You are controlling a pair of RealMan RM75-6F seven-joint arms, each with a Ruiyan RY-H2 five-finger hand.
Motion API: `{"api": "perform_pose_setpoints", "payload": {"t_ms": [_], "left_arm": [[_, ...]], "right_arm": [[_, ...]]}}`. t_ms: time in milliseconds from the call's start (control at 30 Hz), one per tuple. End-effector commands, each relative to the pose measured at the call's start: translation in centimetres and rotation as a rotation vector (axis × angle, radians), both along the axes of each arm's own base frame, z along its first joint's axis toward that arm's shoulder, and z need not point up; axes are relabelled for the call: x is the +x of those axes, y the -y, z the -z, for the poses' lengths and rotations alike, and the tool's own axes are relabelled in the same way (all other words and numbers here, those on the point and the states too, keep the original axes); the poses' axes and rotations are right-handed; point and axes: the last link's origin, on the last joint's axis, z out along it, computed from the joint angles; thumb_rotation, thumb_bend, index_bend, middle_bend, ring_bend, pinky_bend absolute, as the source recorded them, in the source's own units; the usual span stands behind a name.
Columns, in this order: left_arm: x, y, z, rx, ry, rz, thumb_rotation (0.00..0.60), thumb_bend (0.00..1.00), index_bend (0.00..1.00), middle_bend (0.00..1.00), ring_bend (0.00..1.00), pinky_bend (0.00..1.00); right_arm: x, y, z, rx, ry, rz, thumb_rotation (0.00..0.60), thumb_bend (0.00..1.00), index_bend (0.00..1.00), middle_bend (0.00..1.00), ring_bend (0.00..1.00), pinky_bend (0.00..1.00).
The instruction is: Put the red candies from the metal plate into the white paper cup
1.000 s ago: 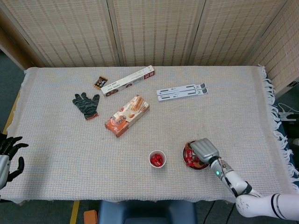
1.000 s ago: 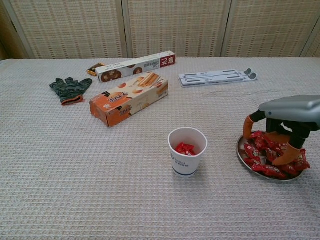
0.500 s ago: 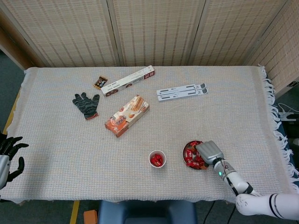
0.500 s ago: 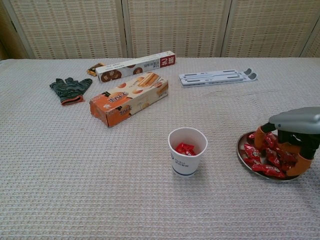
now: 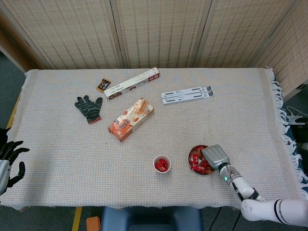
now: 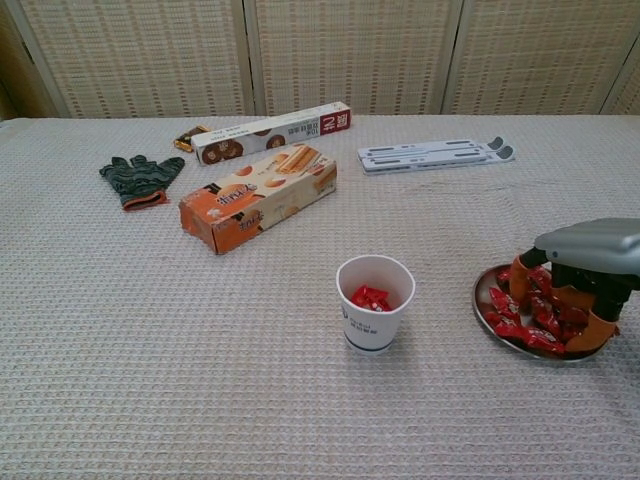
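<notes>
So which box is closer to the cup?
The orange biscuit box, lying just up-left of the cup. The long white box sits farther back, near the screen.

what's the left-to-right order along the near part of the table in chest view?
White paper cup with red candies inside → metal plate of red candies → right hand, fingers down in the plate.

I count one paper cup (image 6: pixel 374 303), one metal plate (image 6: pixel 500 330). Red candies (image 6: pixel 515 308) on plate: heap, partly under right hand (image 6: pixel 585 270), can't count. Candies in cup (image 6: pixel 371 297): small clump, number unclear. Two hands, left hand (image 5: pixel 8 159) at table edge. Two boxes: orange box (image 6: pixel 258 197), long box (image 6: pixel 271 132). One glove (image 6: pixel 140 178), one small wrapped snack (image 6: pixel 187 138), one white folding stand (image 6: pixel 432 154).
</notes>
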Motion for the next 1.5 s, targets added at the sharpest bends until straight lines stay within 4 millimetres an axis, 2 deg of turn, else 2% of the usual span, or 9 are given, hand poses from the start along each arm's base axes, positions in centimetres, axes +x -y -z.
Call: {"api": "perform_pose_setpoints", "payload": {"t_ms": [33, 367, 733, 1100, 1300, 1500], "left_arm": [[0.0, 0.0, 0.0, 0.0, 0.0, 0.0, 0.6, 0.62, 0.29, 0.13, 0.09, 0.3], [0.0, 0.0, 0.0, 0.001, 0.001, 0.0, 0.6, 0.62, 0.29, 0.13, 0.09, 0.3], [0.0, 0.0, 0.0, 0.0, 0.0, 0.0, 0.6, 0.62, 0.29, 0.13, 0.09, 0.3], [0.0, 0.0, 0.1, -0.002, -0.002, 0.001, 0.6, 0.62, 0.29, 0.13, 0.09, 0.3], [0.0, 0.0, 0.1, -0.004, -0.002, 0.002, 0.6, 0.62, 0.29, 0.13, 0.09, 0.3], [0.0, 0.0, 0.1, -0.005, -0.002, 0.002, 0.6, 0.62, 0.29, 0.13, 0.09, 0.3]], "right_arm": [[-0.1, 0.0, 0.1, -0.003, 0.003, -0.002, 0.6, 0.06, 0.43, 0.86, 0.75, 0.94], [-0.4, 0.0, 0.4, -0.021, 0.019, -0.004, 0.6, 0.06, 0.54, 0.86, 0.75, 0.95], [-0.5, 0.0, 0.3, -0.048, 0.04, -0.002, 0.6, 0.22, 0.72, 0.87, 0.77, 0.97], [0.1, 0.1, -0.5, -0.083, 0.095, -0.001, 0.6, 0.23, 0.75, 0.87, 0.77, 0.97], [1.8, 0.3, -1.6, -0.117, 0.168, -0.028, 0.6, 0.23, 0.75, 0.87, 0.77, 0.97], [4.9, 0.1, -2.8, -0.124, 0.27, -0.084, 0.6, 0.23, 0.75, 0.87, 0.77, 0.97]]}}
